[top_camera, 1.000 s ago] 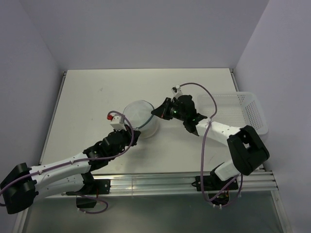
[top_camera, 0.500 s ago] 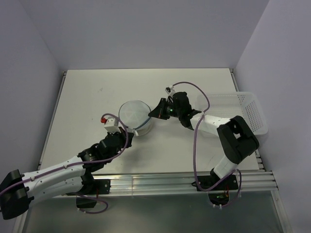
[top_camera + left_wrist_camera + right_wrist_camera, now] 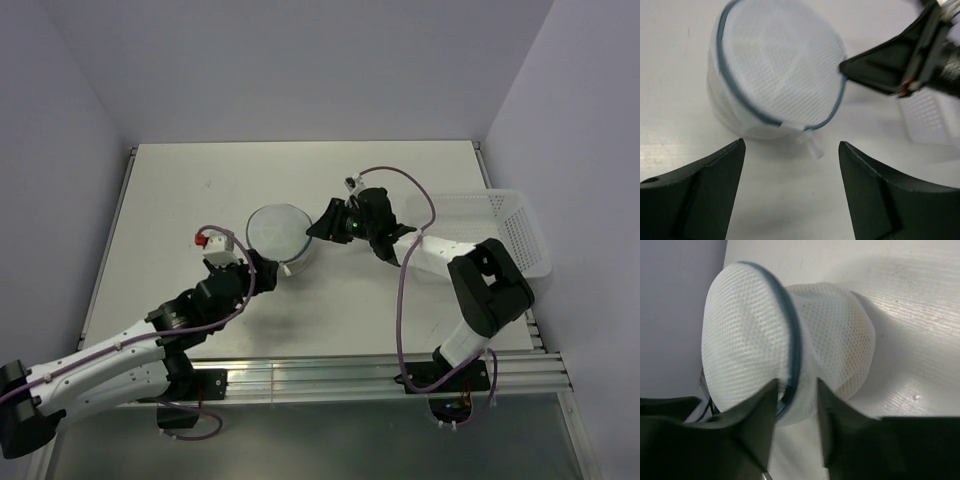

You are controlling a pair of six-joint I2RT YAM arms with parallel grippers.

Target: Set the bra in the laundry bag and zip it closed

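The laundry bag [image 3: 279, 234] is a small round dome of white mesh with a dark zipper rim [image 3: 794, 335], and it sits mid-table. The bra shows only as a faint peach tint [image 3: 856, 347] through the mesh. My left gripper [image 3: 263, 272] stands open just in front of the laundry bag [image 3: 777, 70], apart from it, with bare table and a white tab [image 3: 814, 146] between its fingers [image 3: 705, 185]. My right gripper [image 3: 317, 229] is at the bag's right side. Its jaws are parted, and the zipper rim lies between the fingertips [image 3: 762, 412].
A white perforated plastic basket [image 3: 505, 228] stands at the table's right edge behind the right arm, and shows blurred in the left wrist view [image 3: 926, 116]. Walls close the table on the left, back and right.
My left gripper has opened wide and drawn back toward the near left, away from the bag. My right gripper's jaws have parted. The bag shifted slightly left earlier on.
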